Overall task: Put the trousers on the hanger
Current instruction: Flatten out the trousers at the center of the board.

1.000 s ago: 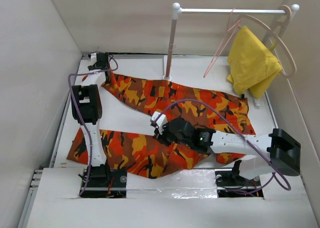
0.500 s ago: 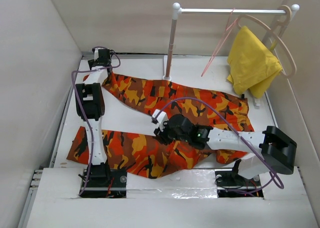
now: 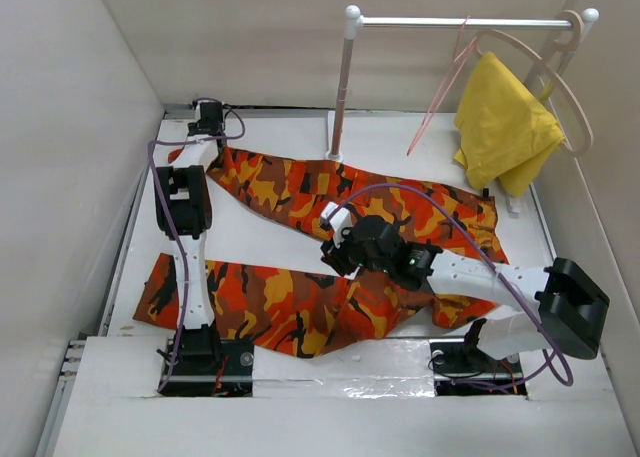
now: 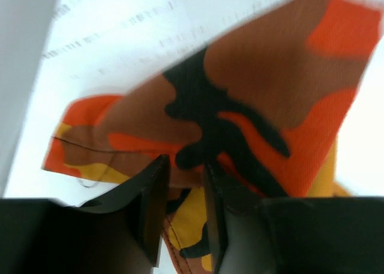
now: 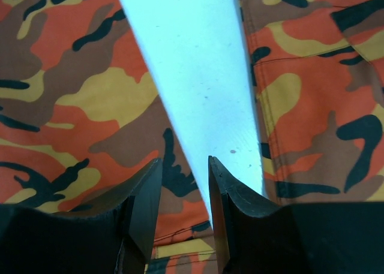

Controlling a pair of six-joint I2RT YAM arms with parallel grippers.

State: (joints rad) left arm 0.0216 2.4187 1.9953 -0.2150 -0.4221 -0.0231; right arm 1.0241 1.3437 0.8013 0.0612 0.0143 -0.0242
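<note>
Yellow cloth [image 3: 505, 127] on beige wooden hanger [image 3: 572, 92], white rail [image 3: 460, 21]; white table [image 3: 270, 239]

Table [image 3: 262, 245]: white top. Lying on it: trousers [image 3: 290, 192], camouflage print, spread flat; one leg reaches the upper left of frame, the other the lower left, a bare wedge of tabletop between. Rack post [image 3: 340, 97]: upright, upper centre.

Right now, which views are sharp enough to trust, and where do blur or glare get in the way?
Left wrist: blurred throughout, the trousers and the left gripper smeared at their edges. Right wrist: crisp, with print, seams and specks on the table readable. Top external: sharp and evenly lit, with glare on the shiny strip along the table's near edge.
</note>
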